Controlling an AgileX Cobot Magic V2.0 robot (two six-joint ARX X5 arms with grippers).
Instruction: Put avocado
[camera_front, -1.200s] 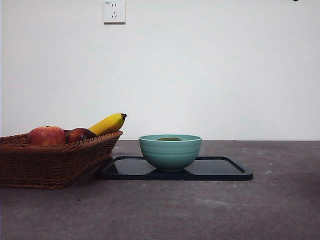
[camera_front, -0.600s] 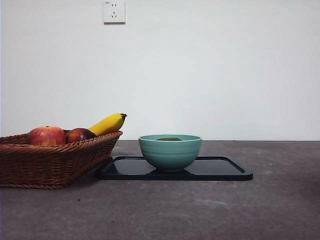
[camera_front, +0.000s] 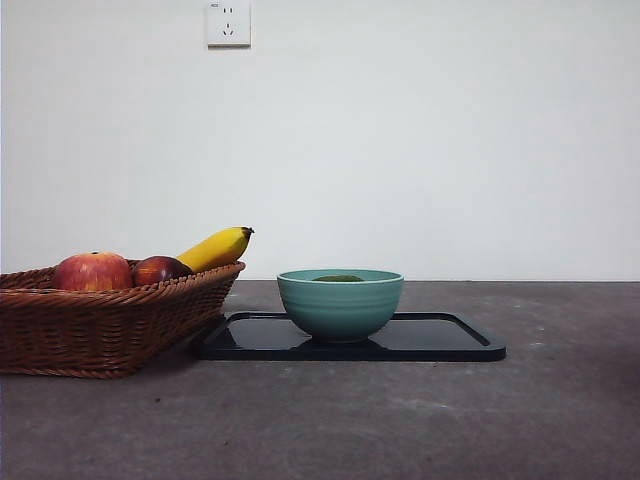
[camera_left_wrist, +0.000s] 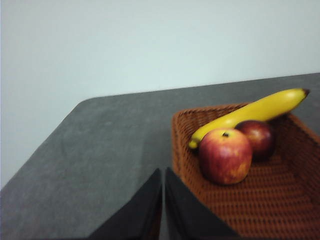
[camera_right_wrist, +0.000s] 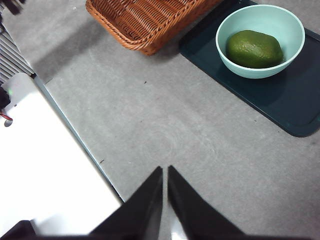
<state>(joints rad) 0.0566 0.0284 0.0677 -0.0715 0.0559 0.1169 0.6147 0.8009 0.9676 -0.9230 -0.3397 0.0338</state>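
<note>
The dark green avocado (camera_right_wrist: 254, 48) lies inside the teal bowl (camera_right_wrist: 227, 54), which stands on a dark tray (camera_right_wrist: 295, 100). From the front only a sliver of the avocado (camera_front: 338, 278) shows above the bowl's rim (camera_front: 340, 303). My right gripper (camera_right_wrist: 164, 172) is shut and empty, high above bare table well away from the bowl. My left gripper (camera_left_wrist: 163, 175) is shut too, hovering by the near corner of the wicker basket (camera_left_wrist: 280, 200). Neither arm appears in the front view.
The wicker basket (camera_front: 100, 320) at the left holds two red apples (camera_front: 93, 271) (camera_front: 160, 269) and a yellow banana (camera_front: 215, 247). The dark tray (camera_front: 440, 340) touches the basket's side. A white surface (camera_right_wrist: 45, 170) borders the table's edge in the right wrist view.
A small dark arm tip at the top right of the front view has gone out of sight. The fruit, bowl and tray have not moved.
</note>
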